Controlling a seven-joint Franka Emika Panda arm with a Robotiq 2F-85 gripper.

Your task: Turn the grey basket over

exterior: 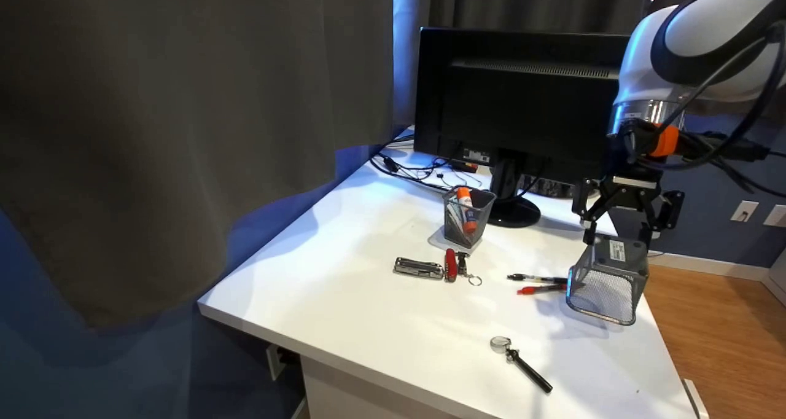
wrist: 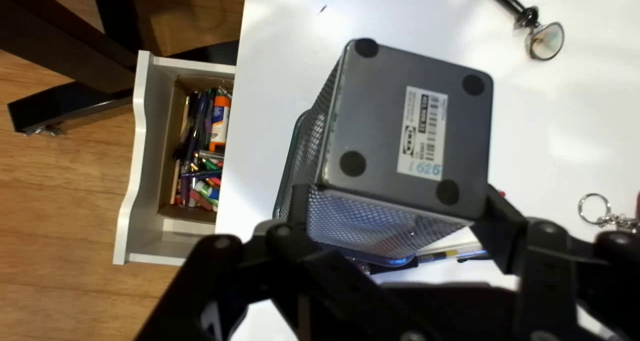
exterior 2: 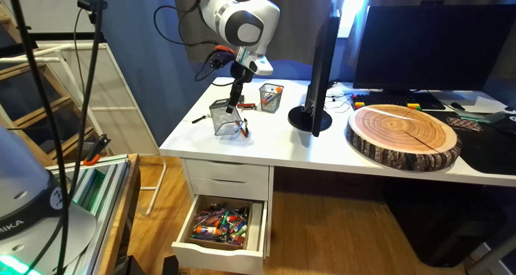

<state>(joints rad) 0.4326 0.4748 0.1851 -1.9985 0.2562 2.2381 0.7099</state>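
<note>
Wrist view shows the grey basket [wrist: 387,141], a wire-mesh pencil holder, base toward the lens; to its left a pulled-out white drawer [wrist: 152,131] holds a cardboard box [wrist: 187,214] crammed with pens [wrist: 199,123] and an orange-capped glue stick [wrist: 219,123]. On the white desk [exterior: 368,308], in an exterior view, a mesh pencil cup [exterior: 459,233] stands upright with an orange-and-white glue stick [exterior: 467,211] in it, plus pale slim bits I can't make out. The basket is by the drawer-side edge of that desk, a black pen [exterior: 537,278] and a red pen [exterior: 540,289] near its rim, bottom up, its long axis roughly upright and its mouth toward the desktop; whether the rim touches, I can't tell. The gripper [wrist: 397,206] has one finger on either side of the base end, though I can't tell if they are pressing on it. A white sticker [wrist: 422,133] on the base reads IKEA beside a barcode, the finer print blurred; MIKA shows on the black band [exterior 2: 30,216] of the robot arm [exterior 2: 20,162].
</note>
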